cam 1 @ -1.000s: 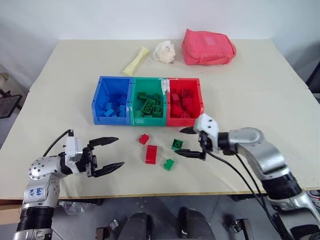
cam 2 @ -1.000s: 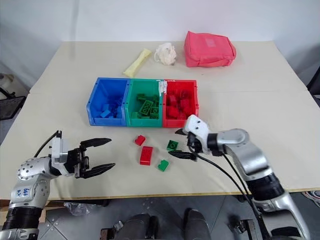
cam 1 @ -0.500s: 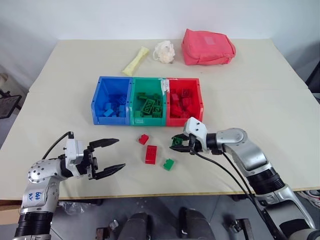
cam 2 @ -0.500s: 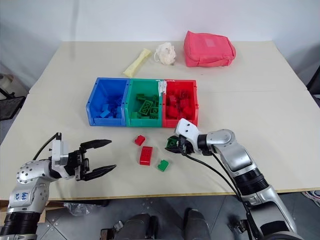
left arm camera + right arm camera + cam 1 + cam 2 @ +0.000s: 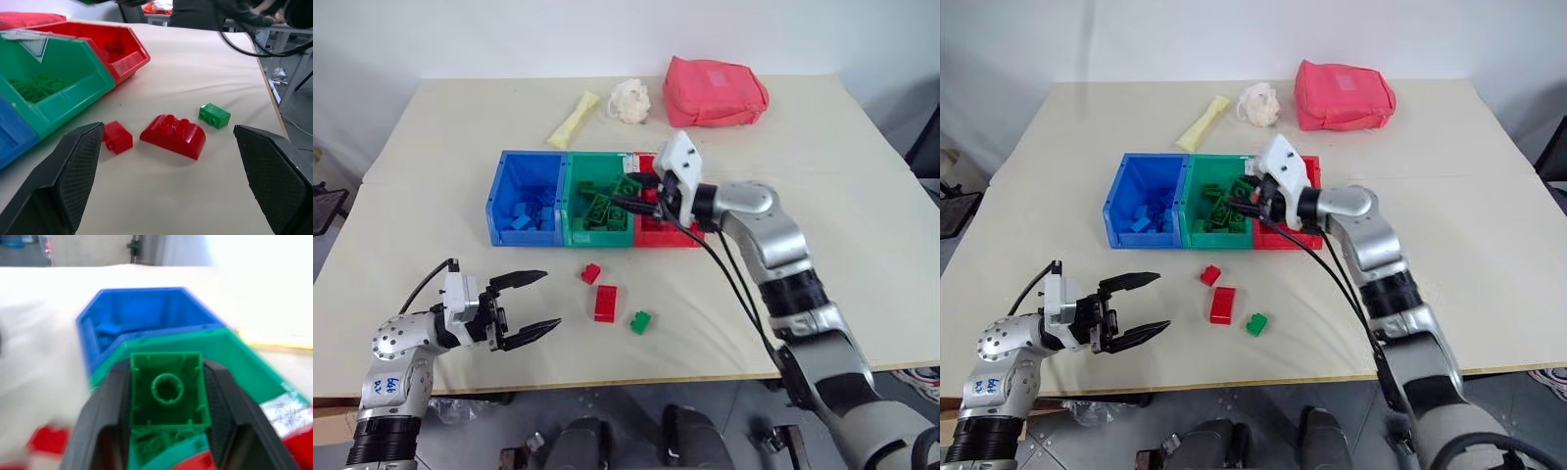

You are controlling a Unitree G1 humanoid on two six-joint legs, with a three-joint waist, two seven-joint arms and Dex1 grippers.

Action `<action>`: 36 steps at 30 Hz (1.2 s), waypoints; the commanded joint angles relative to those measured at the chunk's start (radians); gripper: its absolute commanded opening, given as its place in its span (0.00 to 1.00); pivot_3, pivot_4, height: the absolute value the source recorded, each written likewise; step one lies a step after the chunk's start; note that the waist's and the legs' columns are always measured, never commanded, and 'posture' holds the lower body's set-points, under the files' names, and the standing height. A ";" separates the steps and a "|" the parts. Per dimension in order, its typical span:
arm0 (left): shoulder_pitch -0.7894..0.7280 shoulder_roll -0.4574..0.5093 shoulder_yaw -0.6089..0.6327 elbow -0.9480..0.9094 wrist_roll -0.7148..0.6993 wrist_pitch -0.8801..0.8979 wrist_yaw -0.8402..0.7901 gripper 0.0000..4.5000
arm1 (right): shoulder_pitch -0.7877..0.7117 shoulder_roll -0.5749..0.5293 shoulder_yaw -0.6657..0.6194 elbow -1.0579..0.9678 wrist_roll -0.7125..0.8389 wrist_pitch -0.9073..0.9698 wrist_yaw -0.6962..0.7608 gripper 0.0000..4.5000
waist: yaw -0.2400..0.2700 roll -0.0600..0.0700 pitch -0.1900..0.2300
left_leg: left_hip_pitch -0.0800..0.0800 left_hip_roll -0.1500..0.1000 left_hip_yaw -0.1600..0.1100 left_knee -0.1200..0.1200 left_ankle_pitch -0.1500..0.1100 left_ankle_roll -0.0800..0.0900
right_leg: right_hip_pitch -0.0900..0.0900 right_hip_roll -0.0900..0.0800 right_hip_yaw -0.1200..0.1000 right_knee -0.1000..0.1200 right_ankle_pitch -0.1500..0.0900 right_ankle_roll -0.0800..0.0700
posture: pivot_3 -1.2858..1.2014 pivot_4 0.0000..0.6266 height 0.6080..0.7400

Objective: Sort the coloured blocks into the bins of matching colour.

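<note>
Three joined bins stand mid-table: blue (image 5: 506, 186), green (image 5: 597, 236) and red (image 5: 668, 236), each holding several blocks of its own colour. My right gripper (image 5: 631, 194) hovers above the green bin's right side, shut on a green block (image 5: 167, 389) that shows its hollow underside. In front of the bins, a small red block (image 5: 591, 273), a larger red block (image 5: 605, 303) and a small green block (image 5: 641, 321) lie loose on the table. My left gripper (image 5: 530, 305) stands open and empty near the front left, its fingers (image 5: 73, 171) pointing towards these loose blocks.
A red fabric pouch (image 5: 715, 91), a white crumpled object (image 5: 629, 100) and a pale yellow object (image 5: 570, 119) lie at the back of the beige table (image 5: 842, 225). The front edge runs just below my left gripper.
My right gripper shut on a green block lying on the table, lifted it and carried it back and left to above the green bin. The left gripper stayed put.
</note>
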 commanded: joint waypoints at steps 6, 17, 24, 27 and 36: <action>0.012 -0.018 0.005 -0.036 -0.004 -0.032 0.014 1.00 | -0.029 0.034 -0.028 0.106 -0.017 -0.148 0.005 0.93 | -0.003 0.000 0.000 | 0.000 0.000 -0.003 0.000 0.000 0.000 | 0.000 0.000 -0.001 0.002 0.000 0.000 | 0.52 0.24 1.00; -0.021 -0.010 0.004 0.017 -0.004 -0.041 -0.009 1.00 | 0.213 -0.160 -0.036 -0.275 0.070 0.000 0.187 0.99 | 0.004 0.000 0.000 | 0.000 0.000 -0.004 0.000 0.000 0.000 | 0.001 0.000 -0.001 0.001 0.000 0.000 | 0.52 0.24 1.00; -0.041 0.006 0.009 0.072 0.005 -0.053 -0.038 1.00 | 0.462 -0.401 -0.075 -0.568 0.180 0.169 0.309 0.99 | 0.005 0.000 0.000 | 0.000 0.000 -0.001 0.000 0.000 0.000 | 0.001 0.000 -0.001 -0.001 0.000 0.000 | 0.52 0.24 1.00; -0.064 0.009 0.006 0.100 0.013 -0.059 -0.047 1.00 | 0.567 -0.505 -0.102 -0.627 0.183 0.190 0.337 0.99 | 0.015 0.000 0.000 | 0.000 0.000 0.000 0.000 0.000 0.000 | 0.003 -0.001 -0.001 -0.004 0.000 0.000 | 0.52 0.24 1.00; -0.074 0.018 0.012 0.105 0.008 -0.051 -0.053 1.00 | 0.722 -0.627 -0.170 -0.735 0.211 0.248 0.312 0.99 | 0.029 0.000 0.000 | 0.000 0.003 0.003 0.000 0.000 0.000 | 0.004 -0.001 0.000 -0.011 0.000 0.001 | 0.52 0.24 1.00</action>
